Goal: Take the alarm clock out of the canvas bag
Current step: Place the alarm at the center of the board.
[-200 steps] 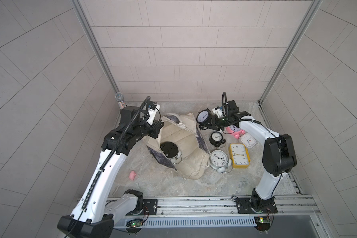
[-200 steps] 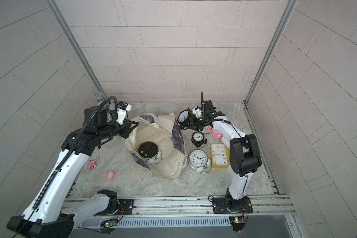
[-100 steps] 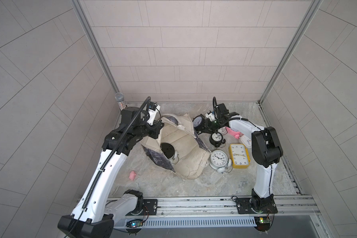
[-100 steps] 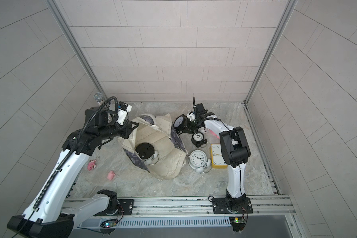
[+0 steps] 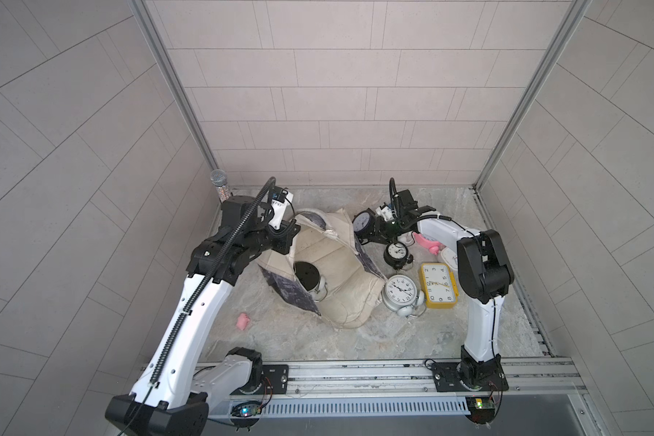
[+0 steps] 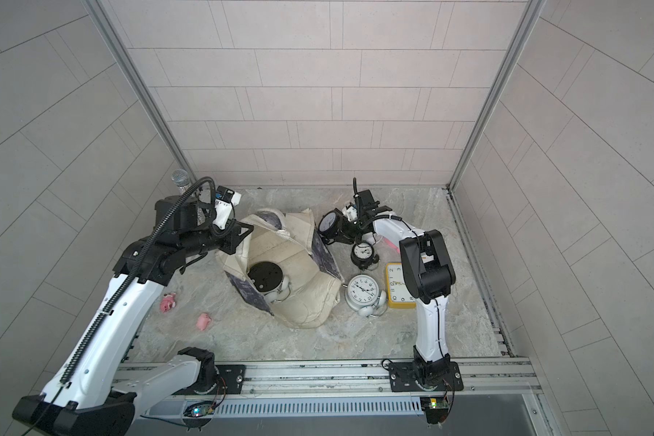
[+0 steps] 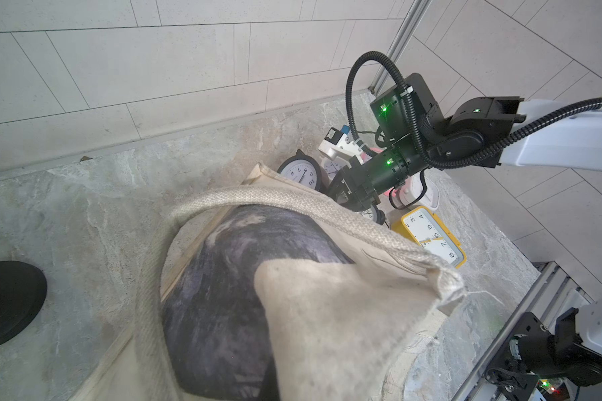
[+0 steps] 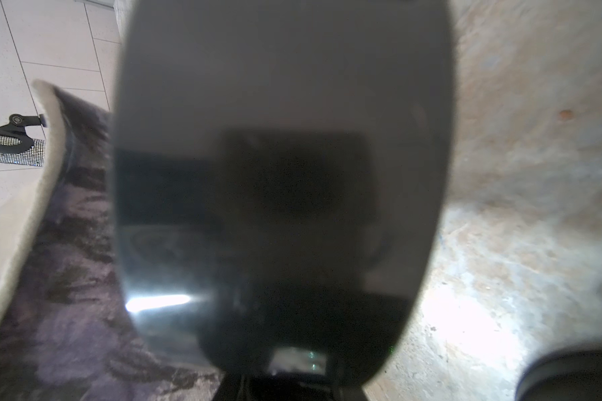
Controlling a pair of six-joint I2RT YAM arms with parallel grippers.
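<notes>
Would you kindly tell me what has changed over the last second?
The right tool, shut on the black alarm clock, carried it slightly toward the canvas bag, its elbow swinging inward. The left tool stays clamped on the bag's rim; the clock inside the bag has shifted slightly left with it.

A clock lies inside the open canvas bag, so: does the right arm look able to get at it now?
Probably not yet: the right tool is shut on a black clock. Otherwise the canvas bag gapes, the clock inside uncovered.
</notes>
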